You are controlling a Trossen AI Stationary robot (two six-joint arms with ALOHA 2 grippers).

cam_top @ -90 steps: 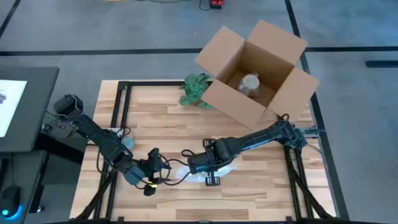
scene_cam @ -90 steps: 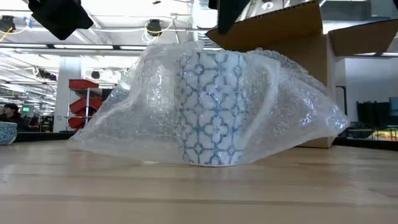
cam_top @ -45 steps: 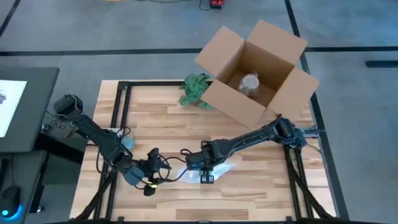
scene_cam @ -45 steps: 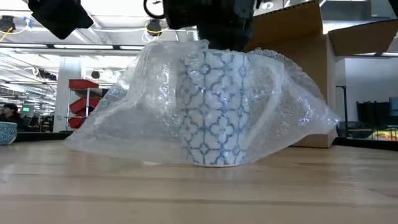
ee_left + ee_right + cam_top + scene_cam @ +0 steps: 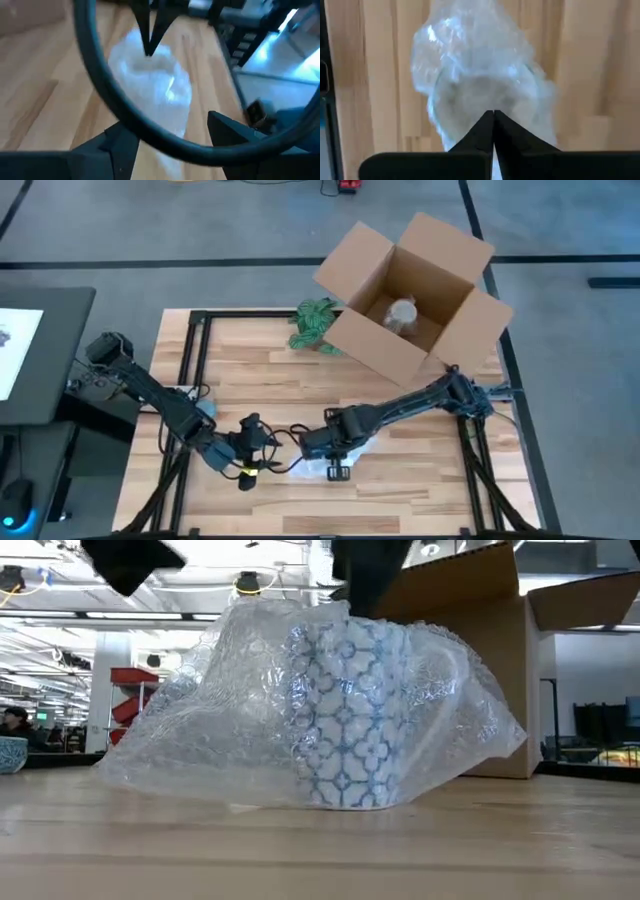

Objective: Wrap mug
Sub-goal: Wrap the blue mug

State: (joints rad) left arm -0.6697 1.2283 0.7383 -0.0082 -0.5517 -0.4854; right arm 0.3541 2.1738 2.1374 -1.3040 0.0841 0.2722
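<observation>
Right gripper [image 5: 493, 116]: fingers pressed together in a pinch directly above the mug [image 5: 345, 715], probably nipping the bubble wrap [image 5: 190, 730], though the pinch itself cannot be confirmed. Left gripper [image 5: 262, 438], lower centre-left of the high view: fingers spread apart, grasping nothing, just beside the wrap's left edge. The mug stands upright at lower centre of the table [image 5: 240, 370], draped loosely. Judged step: gathering the wrap over the mug. The next move calls for tucking the loose skirt around it. An open cardboard box [image 5: 410, 295] sits upper right.
</observation>
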